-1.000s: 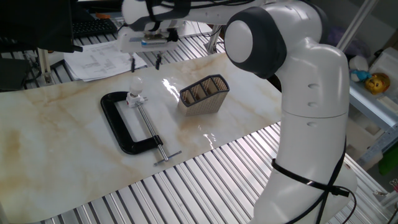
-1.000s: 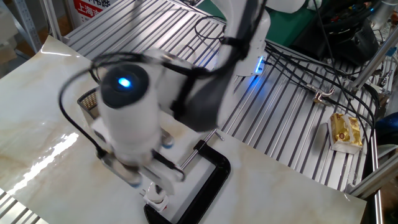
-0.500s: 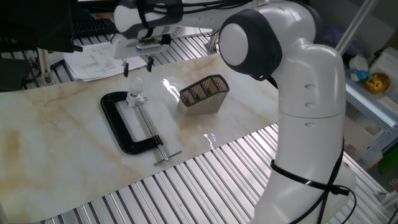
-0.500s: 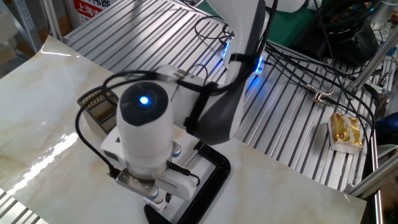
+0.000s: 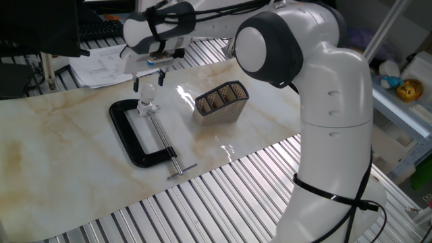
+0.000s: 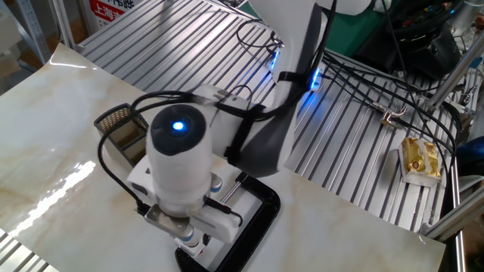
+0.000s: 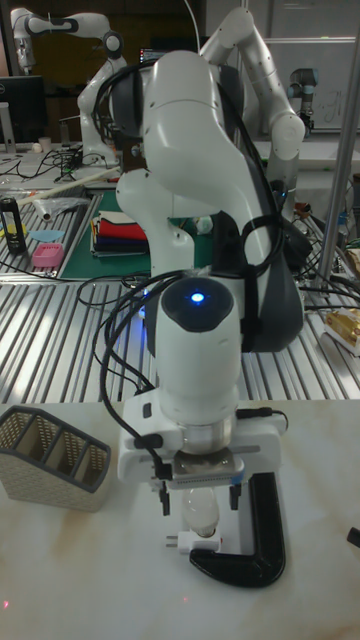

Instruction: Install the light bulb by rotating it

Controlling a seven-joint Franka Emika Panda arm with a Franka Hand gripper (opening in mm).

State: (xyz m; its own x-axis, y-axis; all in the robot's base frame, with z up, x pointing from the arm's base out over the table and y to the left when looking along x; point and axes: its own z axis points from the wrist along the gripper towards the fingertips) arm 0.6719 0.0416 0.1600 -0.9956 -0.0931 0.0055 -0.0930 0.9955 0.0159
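The hand [image 7: 200, 492] hangs fingers apart (seemingly not touching) astride the light bulb [image 7: 201, 511] on the black clamp [image 5: 135, 138].

Only one sign [image 6: 113, 10] carries lettering: red with white characters, standing far behind the claw [image 6: 189, 240] at the picture's top edge, cropped but still readable as 上海. Nothing else is legible.
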